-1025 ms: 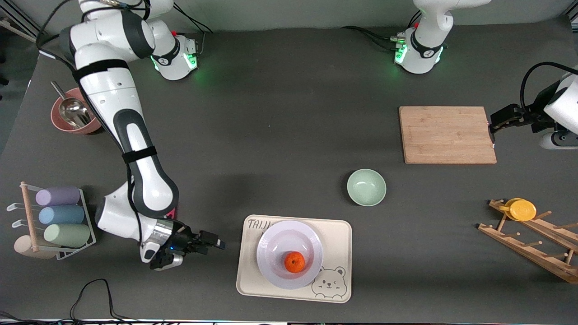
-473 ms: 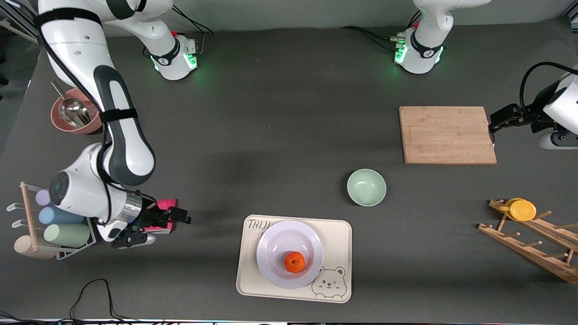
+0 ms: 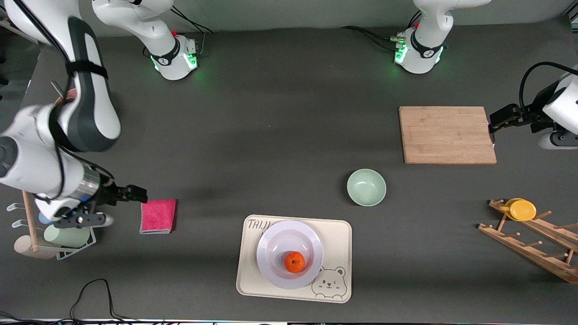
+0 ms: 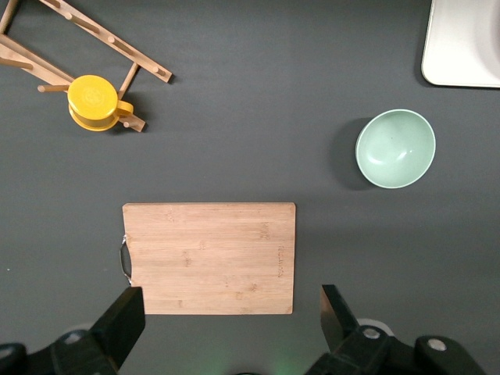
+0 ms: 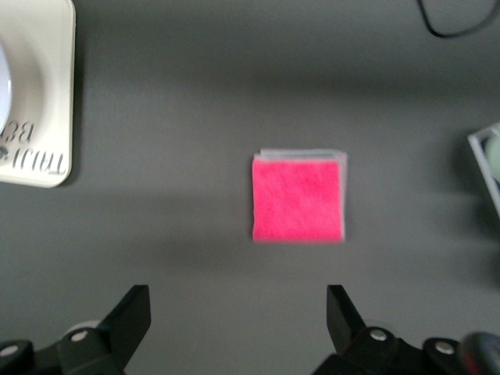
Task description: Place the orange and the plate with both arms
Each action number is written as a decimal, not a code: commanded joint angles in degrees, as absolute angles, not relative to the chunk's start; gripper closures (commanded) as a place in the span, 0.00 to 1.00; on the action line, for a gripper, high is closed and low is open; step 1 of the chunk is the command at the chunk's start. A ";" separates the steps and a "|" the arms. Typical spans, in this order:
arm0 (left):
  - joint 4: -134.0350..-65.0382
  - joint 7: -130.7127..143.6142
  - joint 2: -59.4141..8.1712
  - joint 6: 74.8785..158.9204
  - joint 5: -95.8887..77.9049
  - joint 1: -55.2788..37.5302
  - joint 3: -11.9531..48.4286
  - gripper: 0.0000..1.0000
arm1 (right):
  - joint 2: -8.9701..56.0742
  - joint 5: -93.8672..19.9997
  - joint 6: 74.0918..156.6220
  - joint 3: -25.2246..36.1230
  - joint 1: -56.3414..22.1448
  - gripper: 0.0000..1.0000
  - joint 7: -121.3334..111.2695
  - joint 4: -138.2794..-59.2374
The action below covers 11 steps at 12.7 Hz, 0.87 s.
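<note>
- Right gripper (image 3: 135, 193), at the right arm's end of the table, hangs in the air with its two dark fingers spread wide and nothing between them; it is over bare table beside a pink cloth (image 3: 157, 216).
- Dark grey matte table (image 3: 280, 135) fills the scene, with a pale wall strip along the top where the two arm bases glow green.
- Under the right arm stands a rack (image 3: 67, 234) holding pastel cylinders lying on their sides; only a pale green one and a beige one show clearly.
- Pink cloth is a small folded square with a fuzzy surface, lying flat; in the right wrist view it sits between the open fingers (image 5: 129, 316).
- Cream tray (image 3: 336, 234), rectangular with rounded corners and a bear drawing in one corner, lies near the front camera.
- White plate (image 3: 273, 239), round and glossy with a wide raised rim, rests on the tray.
- Orange (image 3: 295, 262), small and round, sits in the plate, toward its edge nearest the front camera.
- Pale green bowl (image 3: 366, 187), smooth and empty, stands farther from the front camera than the tray.
- Wooden cutting board (image 3: 447, 134), a flat rectangle with visible grain, lies toward the left arm's end.
- Left gripper (image 3: 496, 121) waits over the edge of the cutting board, fingers wide apart and empty.
- Slatted wooden rack (image 3: 533, 241) carries a flat yellow cup (image 3: 521, 209).
</note>
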<state>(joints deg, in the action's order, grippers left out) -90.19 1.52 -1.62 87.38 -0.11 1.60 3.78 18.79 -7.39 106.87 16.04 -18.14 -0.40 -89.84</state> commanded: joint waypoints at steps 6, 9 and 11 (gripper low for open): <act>-90.35 0.88 -1.23 87.28 -0.18 0.62 3.08 0.00 | 11.60 -4.31 94.05 17.58 -19.51 0.00 3.25 -84.74; -90.26 0.97 -1.23 87.19 -0.18 0.53 3.08 0.00 | 11.69 -0.37 88.78 17.84 -18.99 0.00 3.00 -82.88; -90.35 0.97 -1.23 87.19 -0.18 0.61 3.08 0.00 | 11.52 -0.35 87.89 19.15 -18.81 0.00 2.45 -82.36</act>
